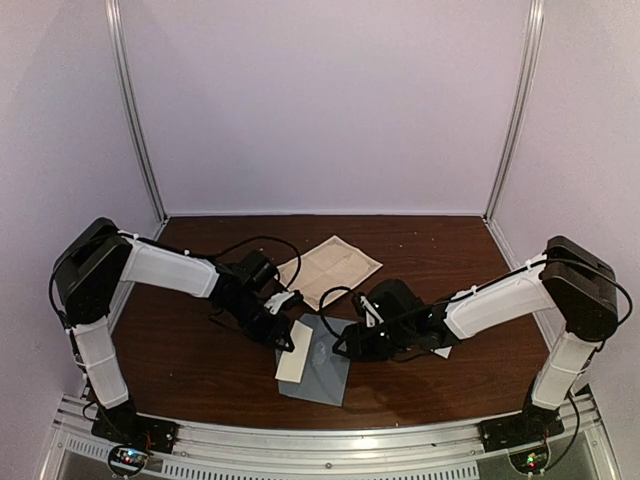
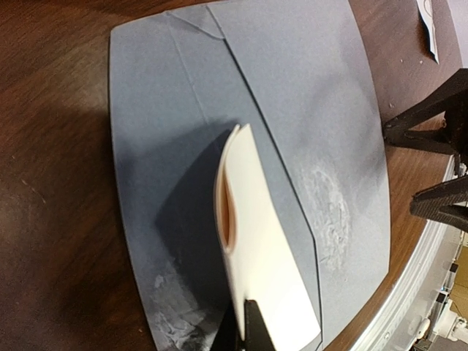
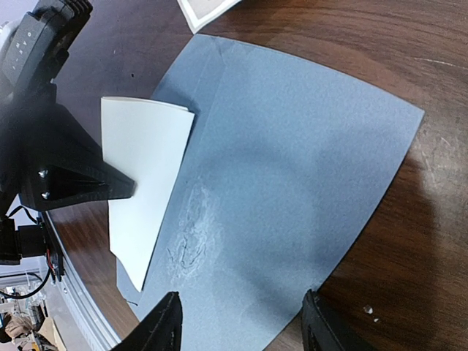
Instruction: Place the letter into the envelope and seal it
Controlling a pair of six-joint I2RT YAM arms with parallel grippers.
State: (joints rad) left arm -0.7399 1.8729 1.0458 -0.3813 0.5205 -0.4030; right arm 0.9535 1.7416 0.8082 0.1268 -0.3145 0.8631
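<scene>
Right wrist: envelope [image 3: 292, 168] flat between spread right fingers [image 3: 164, 325]; left fingers [image 2: 252, 333] clamped on folded letter [image 3: 142, 175].

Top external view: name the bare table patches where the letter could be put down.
Bare table lies near left, between the left arm and the envelope, and far right, between the tan sheet and the side wall. The centre is crowded: left pincer holding the letter, right pincer open beside it.
</scene>
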